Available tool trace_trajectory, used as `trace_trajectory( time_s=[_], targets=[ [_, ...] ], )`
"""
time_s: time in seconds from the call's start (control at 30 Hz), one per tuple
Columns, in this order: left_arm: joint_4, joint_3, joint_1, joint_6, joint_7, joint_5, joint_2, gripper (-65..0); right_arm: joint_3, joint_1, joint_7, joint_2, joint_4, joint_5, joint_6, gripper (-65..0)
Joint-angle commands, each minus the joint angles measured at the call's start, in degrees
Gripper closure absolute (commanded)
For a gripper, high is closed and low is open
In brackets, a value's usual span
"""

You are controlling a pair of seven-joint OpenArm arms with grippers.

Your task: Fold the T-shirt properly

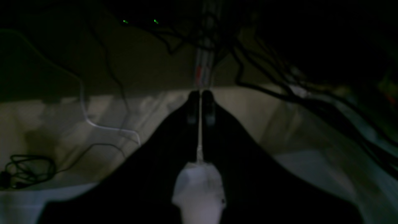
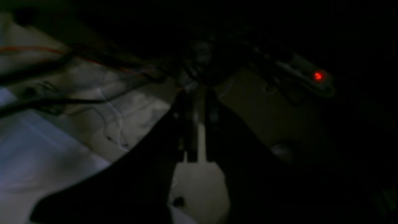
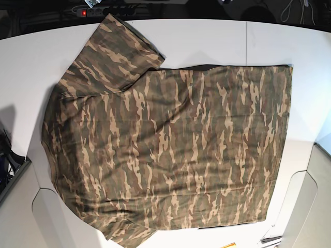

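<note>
The T-shirt (image 3: 170,150) lies spread flat on the white table (image 3: 207,41), untouched. Both the left gripper (image 1: 200,96) and right gripper (image 2: 199,96) have jaws pressed together, empty. Best pinch 2 matching edge points and fold evenly.

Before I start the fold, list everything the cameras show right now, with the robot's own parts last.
T-shirt: one, camouflage of olive green, brown and tan, spread flat over most of the table in the base view, one short sleeve pointing to the upper left.
Table: one, white, under the shirt, bare along the top edge and at the sides.
Power strip: one, dark with a red light, beyond the table's top edge at upper left.
Cables: several, dark, with one pale one, loose on the floor in the left wrist view.
Left pincer: one, dark, shut, holding nothing, above the floor and away from the shirt.
Right pincer: one, dark, shut, holding nothing, also away from the shirt.
</note>
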Motion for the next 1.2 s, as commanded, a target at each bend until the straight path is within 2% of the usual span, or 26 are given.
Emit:
trace_trajectory(
  time_s=[0.0,0.1,0.2,0.4,0.53,0.73,0.83,0.9,0.97,1.03,1.07,1.17],
  targets=[
    [2.8,-1.3,2.7,-0.4,0.1,-0.1,-0.2,-2.0,0.9,-2.7,0.1,0.9,3.3,0.7,0.9,-3.0],
    [11.6,-5.4,8.2,-0.4,0.2,-0.3,-0.2,-2.0,5.1,-7.3,-3.9,1.0,11.8,3.9,0.9,-3.0],
    [21.0,-8.6,13.5,-0.4,1.7,-2.6,-0.2,-2.0,10.1,-10.0,-10.4,1.0,19.8,9.4,1.4,-3.0],
    [36.9,-16.2,20.8,-0.4,7.7,-7.3,-0.2,-2.0,20.6,-11.3,-23.3,1.0,31.5,21.5,5.8,-2.9],
    [45.7,-22.0,23.8,-0.4,11.0,-11.0,-0.2,-2.0,27.4,-11.3,-25.8,1.0,36.0,28.7,7.7,-3.0],
    [55.3,-29.9,25.1,-0.4,16.4,-15.7,-0.2,-2.2,35.3,-9.8,-26.2,0.5,37.0,34.5,7.8,-3.0],
    [58.8,-33.9,25.1,-0.4,17.2,-18.4,-0.2,-6.8,38.3,-7.8,-28.9,-0.4,37.0,36.9,7.8,-3.7],
    [60.7,-36.4,25.1,-1.9,16.9,-20.7,-0.2,-13.2,39.2,-6.6,-30.5,-0.7,37.0,37.2,7.9,-10.3],
    [62.2,-38.4,24.9,-4.6,16.1,-22.9,-0.5,-20.0,39.3,-5.6,-30.5,-0.8,36.9,36.5,7.8,-22.9],
    [63.0,-39.6,24.5,-5.7,15.5,-24.4,-1.6,-25.6,39.3,-4.5,-30.5,-1.2,36.8,34.5,7.3,-34.3],
    [63.0,-39.8,24.1,-5.7,15.4,-24.7,-2.4,-27.8,39.3,-3.9,-30.5,-1.6,36.8,33.0,6.2,-36.3],
    [62.7,-39.8,22.0,-5.7,15.1,-23.9,-4.7,-33.5,39.1,-2.3,-30.5,-2.4,35.4,30.8,4.2,-36.5]
  ],
)
